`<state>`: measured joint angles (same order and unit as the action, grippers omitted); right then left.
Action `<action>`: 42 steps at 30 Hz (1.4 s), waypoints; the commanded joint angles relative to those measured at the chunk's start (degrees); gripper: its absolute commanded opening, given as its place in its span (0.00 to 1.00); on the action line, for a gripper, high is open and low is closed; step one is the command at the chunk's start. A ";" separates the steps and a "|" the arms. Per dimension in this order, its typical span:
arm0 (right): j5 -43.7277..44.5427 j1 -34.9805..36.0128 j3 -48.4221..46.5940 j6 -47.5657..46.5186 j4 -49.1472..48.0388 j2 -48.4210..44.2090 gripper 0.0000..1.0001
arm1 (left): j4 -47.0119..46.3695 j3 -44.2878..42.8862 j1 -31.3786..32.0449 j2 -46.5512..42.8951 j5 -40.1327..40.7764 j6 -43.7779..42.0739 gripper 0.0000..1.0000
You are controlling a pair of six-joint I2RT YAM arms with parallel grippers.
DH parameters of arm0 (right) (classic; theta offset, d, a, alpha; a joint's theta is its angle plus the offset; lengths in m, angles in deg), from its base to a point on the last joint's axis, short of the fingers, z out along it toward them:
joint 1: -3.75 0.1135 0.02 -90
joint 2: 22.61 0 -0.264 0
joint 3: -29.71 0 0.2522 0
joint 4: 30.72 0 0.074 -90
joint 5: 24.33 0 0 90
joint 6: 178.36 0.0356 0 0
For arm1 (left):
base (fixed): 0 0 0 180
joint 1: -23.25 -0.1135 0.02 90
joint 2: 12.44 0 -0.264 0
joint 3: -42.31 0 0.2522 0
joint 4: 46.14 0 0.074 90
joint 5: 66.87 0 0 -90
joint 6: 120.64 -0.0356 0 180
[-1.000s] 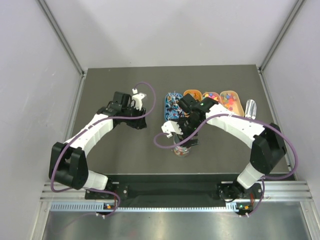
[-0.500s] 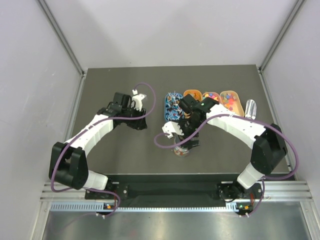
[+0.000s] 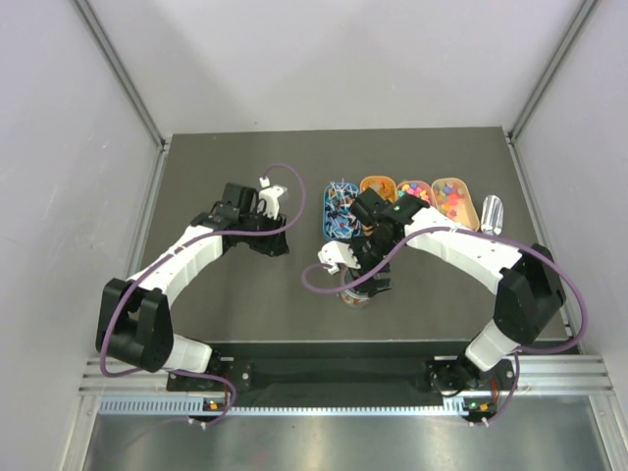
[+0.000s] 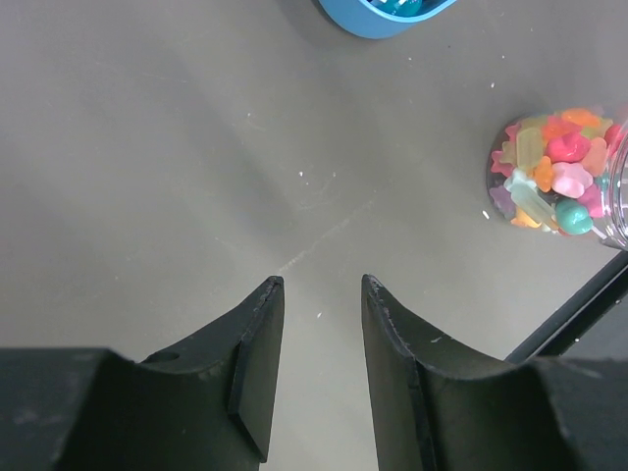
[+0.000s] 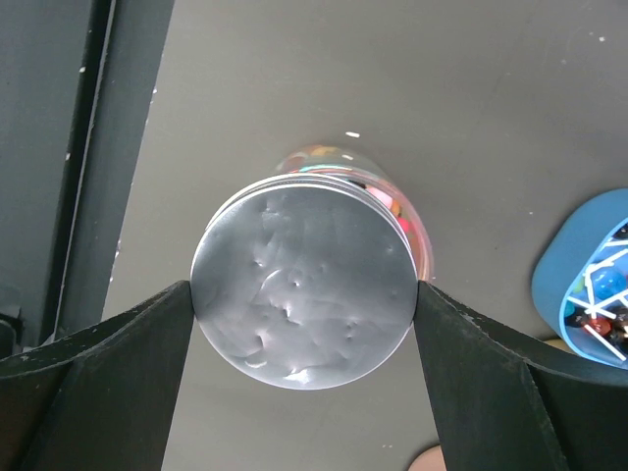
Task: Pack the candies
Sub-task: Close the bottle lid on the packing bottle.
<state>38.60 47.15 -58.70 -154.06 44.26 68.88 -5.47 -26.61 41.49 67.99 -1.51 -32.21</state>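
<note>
A clear round jar (image 4: 559, 172) full of mixed pink, yellow, orange and green candies (image 4: 549, 177) stands on the dark table. In the right wrist view its silver lid (image 5: 302, 283) sits on top, and my right gripper (image 5: 304, 294) is shut on that lid, one finger against each side. From above, the right gripper (image 3: 361, 283) covers the jar (image 3: 355, 297) at the table's middle front. My left gripper (image 4: 319, 285) is open over bare table to the jar's left, with nothing between its fingers. More candies (image 3: 446, 194) lie in the trays behind.
Along the back right stand a blue oval tray (image 3: 340, 211) and three orange trays (image 3: 376, 186), with a clear tube (image 3: 492, 213) at the far right. The blue tray's rim (image 5: 549, 285) lies close to the right gripper. Grey walls enclose the table.
The right wrist has turned a little over the jar while keeping its hold on the lid. The left arm has hardly moved.
</note>
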 commanded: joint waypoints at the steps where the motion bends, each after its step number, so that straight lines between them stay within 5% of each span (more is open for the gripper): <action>1: -0.97 1.25 -0.41 1.00 -2.06 -1.13 0.86 | -2.40 0.14 -0.22 -0.79 -1.11 0.16 0.42; 19: 0.00 1.25 -1.20 2.58 -3.64 0.45 0.87 | -2.92 0.22 -0.22 -0.27 -1.55 0.42 0.42; 32: 0.00 1.25 -1.11 4.78 -5.93 0.63 1.00 | -3.19 0.66 -0.22 -0.35 -1.55 0.51 0.42; 42: -1.14 1.25 -1.20 4.52 -4.61 -1.48 0.99 | -3.54 0.84 -0.22 -0.35 -1.90 0.51 0.42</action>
<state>39.48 47.34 -58.70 -149.60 40.21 69.84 -6.23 -26.08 41.49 68.07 -2.25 -32.03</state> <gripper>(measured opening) 0.993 0.422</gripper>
